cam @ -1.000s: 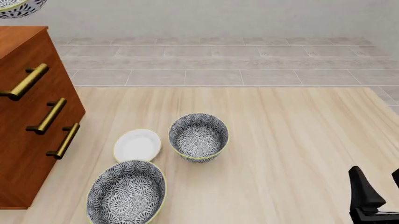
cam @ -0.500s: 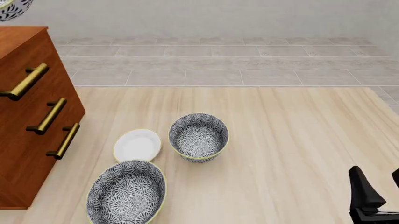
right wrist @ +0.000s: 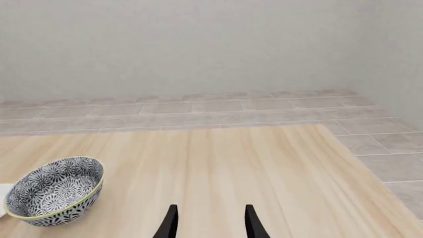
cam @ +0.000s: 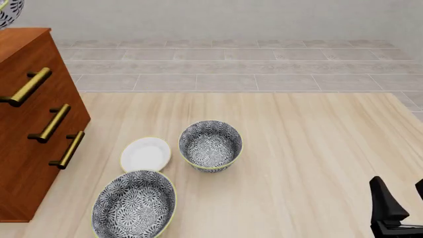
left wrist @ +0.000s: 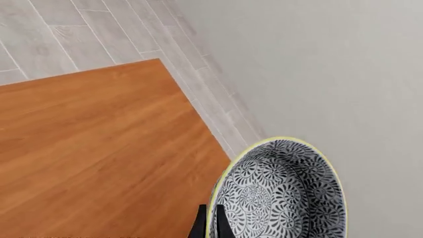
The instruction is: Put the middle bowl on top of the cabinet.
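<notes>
The middle bowl (left wrist: 281, 198), floral grey-and-white with a pale yellow rim, hangs tilted over the far corner of the cabinet (left wrist: 99, 148) top. My left gripper (left wrist: 210, 225) is shut on its rim, one finger on each side of the wall. In the front view only a sliver of the bowl (cam: 8, 12) shows at the top left corner, above the reddish-brown cabinet (cam: 33, 124) with its brass handles; the left gripper itself is out of that frame. My right gripper (right wrist: 211, 223) stands open and empty over the table's near right part (cam: 401, 198).
On the table stand a narrower deep patterned bowl (cam: 210, 145), a small white plate (cam: 145, 153) and a wide patterned bowl (cam: 134, 206) near the front edge beside the cabinet. Grey tiled floor and a pale wall lie beyond the table.
The held bowl has slid further left, so less of it shows at the front view's top left corner. The right arm and the things on the table have not moved.
</notes>
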Controlling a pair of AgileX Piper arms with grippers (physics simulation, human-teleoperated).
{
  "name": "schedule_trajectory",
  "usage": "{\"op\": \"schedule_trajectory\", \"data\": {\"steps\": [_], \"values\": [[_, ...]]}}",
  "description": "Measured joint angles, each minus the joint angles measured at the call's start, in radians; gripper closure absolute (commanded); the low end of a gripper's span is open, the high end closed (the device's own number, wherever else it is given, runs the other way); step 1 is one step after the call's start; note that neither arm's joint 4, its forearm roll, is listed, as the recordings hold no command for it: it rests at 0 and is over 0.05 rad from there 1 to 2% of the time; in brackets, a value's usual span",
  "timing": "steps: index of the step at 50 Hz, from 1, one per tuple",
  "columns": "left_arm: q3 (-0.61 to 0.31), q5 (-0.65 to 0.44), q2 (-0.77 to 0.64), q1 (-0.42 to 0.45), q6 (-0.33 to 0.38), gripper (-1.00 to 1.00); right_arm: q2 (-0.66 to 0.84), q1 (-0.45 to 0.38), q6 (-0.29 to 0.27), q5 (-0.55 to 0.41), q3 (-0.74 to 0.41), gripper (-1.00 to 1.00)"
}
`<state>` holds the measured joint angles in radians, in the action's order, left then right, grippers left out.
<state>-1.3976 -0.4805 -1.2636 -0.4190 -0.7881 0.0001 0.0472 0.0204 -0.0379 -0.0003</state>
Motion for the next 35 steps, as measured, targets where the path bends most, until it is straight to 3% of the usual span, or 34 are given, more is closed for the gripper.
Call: {"op": "schedule_trajectory", "data": {"steps": [35], "values": [[-0.008,-0.089,0.022,-0.081,-0.014,1.00,0.000,0.003,0.001,0.005,0.000,-1.00]]}}
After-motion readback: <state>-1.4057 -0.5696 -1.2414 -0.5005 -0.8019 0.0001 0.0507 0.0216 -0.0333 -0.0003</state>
